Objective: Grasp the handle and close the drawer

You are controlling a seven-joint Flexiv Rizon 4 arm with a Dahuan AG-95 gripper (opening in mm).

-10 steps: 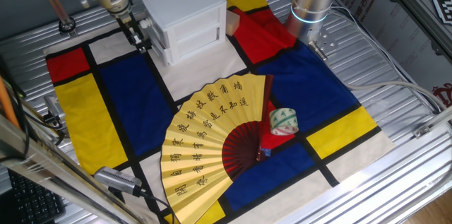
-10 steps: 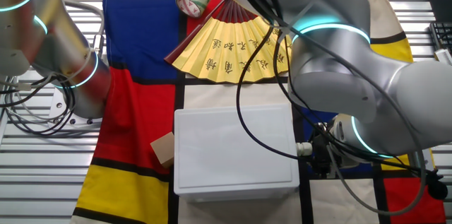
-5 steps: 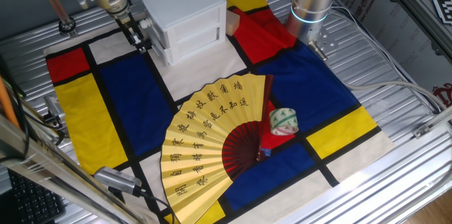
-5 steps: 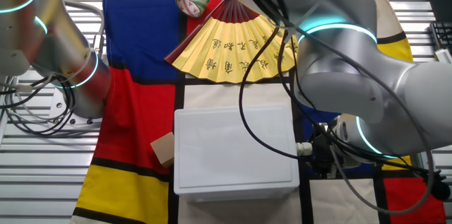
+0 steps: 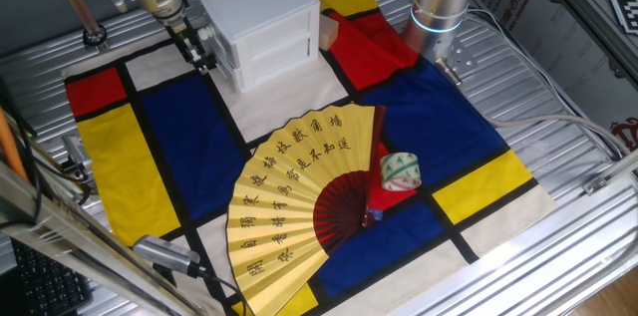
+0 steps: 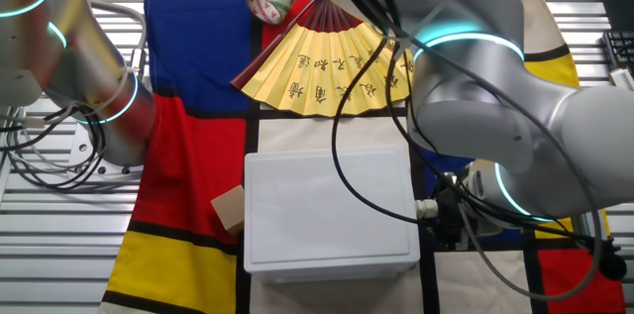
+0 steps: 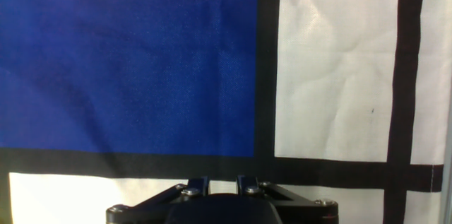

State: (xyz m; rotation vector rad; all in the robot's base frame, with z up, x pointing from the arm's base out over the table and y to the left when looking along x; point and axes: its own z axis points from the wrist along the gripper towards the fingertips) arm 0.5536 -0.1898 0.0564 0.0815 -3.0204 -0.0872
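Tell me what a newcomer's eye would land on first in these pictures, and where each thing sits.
The open yellow fan with black characters and red ribs is spread across the middle of the cloth, which is blocked in red, blue, yellow and white. A small green-patterned roll of tape lies at the fan's edge. At the far end stands a white cabinet, with the gripper right beside its side.
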